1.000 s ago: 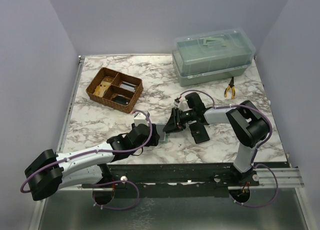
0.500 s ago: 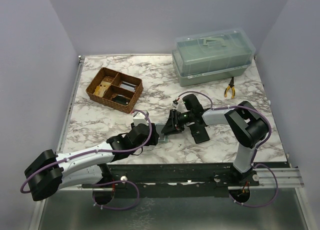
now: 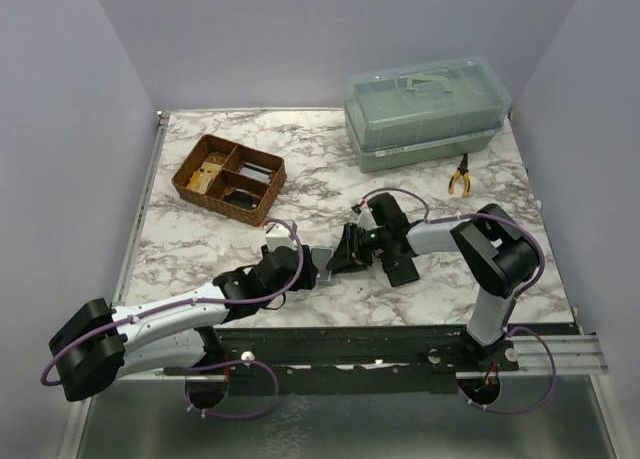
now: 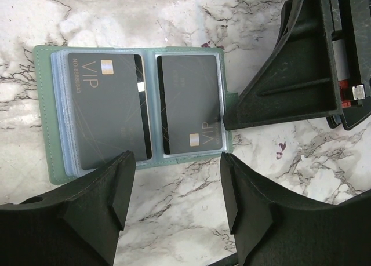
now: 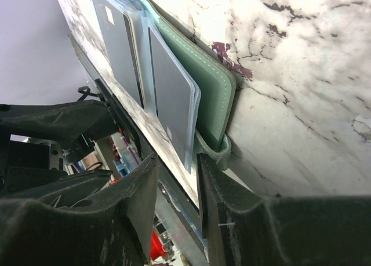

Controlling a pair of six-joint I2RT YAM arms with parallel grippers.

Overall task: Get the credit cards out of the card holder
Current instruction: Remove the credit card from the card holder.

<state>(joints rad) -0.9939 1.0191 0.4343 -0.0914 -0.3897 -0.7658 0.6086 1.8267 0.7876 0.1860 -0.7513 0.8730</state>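
The sage green card holder (image 4: 42, 92) lies open flat on the marble, small between the two grippers in the top view (image 3: 323, 261). Two dark grey credit cards (image 4: 107, 109) (image 4: 190, 104) sit in its clear sleeves. My left gripper (image 4: 177, 167) hovers open just off the holder's near edge, with only marble between its fingers. My right gripper (image 5: 175, 161) is low at the holder's (image 5: 197, 75) right edge beside the snap tab. Its jaws stand a little apart around the corner of a clear sleeve with a card (image 5: 171, 98), not closed on it.
A wicker basket (image 3: 228, 177) with small items stands at the back left. A clear lidded box (image 3: 425, 109) sits at the back right, with yellow-handled pliers (image 3: 460, 174) beside it. A black wallet (image 3: 400, 267) lies under the right arm.
The right gripper has moved slightly lower, closing in on the card holder's right edge. The left arm has barely moved.
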